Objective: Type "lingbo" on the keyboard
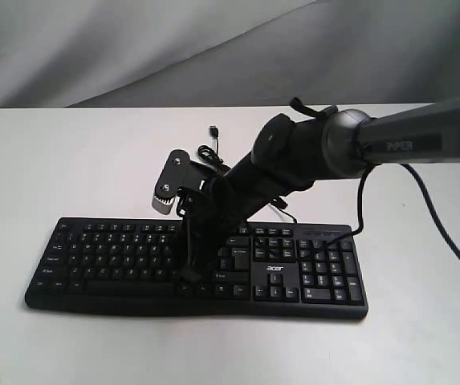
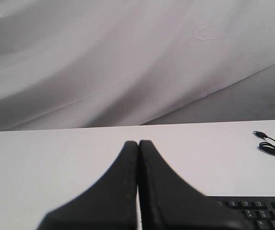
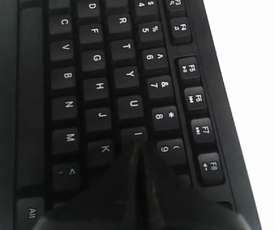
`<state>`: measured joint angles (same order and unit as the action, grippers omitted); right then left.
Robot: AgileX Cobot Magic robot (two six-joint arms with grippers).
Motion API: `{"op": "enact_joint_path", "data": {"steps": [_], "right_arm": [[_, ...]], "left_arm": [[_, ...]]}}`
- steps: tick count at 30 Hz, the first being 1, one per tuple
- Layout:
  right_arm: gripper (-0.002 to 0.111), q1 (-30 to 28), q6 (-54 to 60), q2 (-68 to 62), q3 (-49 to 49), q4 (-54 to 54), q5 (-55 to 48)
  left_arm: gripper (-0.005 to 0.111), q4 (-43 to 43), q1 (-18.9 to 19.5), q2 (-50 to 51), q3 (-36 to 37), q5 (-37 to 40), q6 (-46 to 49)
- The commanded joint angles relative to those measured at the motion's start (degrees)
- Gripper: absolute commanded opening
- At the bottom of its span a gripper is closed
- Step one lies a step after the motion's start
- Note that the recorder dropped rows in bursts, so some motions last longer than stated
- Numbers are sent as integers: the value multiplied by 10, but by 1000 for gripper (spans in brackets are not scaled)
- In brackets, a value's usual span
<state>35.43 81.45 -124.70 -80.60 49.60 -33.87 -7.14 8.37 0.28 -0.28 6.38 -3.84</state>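
The black keyboard (image 1: 117, 257) lies across the white table (image 1: 53, 160), with its "acer" logo (image 1: 274, 268) toward the right end. My right gripper (image 1: 191, 277) reaches over from the right and points down onto the keys, fingers shut with nothing between them. In the right wrist view the right gripper (image 3: 138, 144) has its tips at the near edge of the I key (image 3: 137, 133), between K and 9; the keys behind the tips are hidden. My left gripper (image 2: 138, 143) is shut and empty above bare table, beside a corner of the keyboard (image 2: 267, 211). It is outside the exterior view.
The keyboard's thin black USB cable (image 1: 211, 148) lies coiled on the table behind the keyboard, plug end loose; the cable (image 2: 271, 146) also shows in the left wrist view. A grey cloth backdrop (image 1: 133, 48) hangs behind the table. The right arm's own cable (image 1: 446, 241) trails at the right.
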Motion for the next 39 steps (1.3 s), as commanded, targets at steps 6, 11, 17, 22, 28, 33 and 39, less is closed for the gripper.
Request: {"op": "enact_joint_path", "data": {"steps": [6,11,17,22,28,33,39], "right_arm": [[0,-1,8,3,1,-2,-1],[0,-2,12,-12,1,-7,-2],[0,-1,12,23,1,-8,-19],[0,0,10,70,1,-10,-52],[0,-1,-76,160,1,-50,-32],[0,-1,-240,301,1,-183,3],[0,-1,-293,515,46,-212,48]], "left_arm": [[1,0,-4,-3,3,-4,-1],[1,0,-4,-3,3,-4,-1],[1,0,-4,-3,3,-4,-1],[1,0,-4,-3,3,-4,-1],[1,0,-4,-3,3,-4,-1],[1,0,-4,-3,3,-4,-1],[1,0,-4,-3,3,-4,-1]]}}
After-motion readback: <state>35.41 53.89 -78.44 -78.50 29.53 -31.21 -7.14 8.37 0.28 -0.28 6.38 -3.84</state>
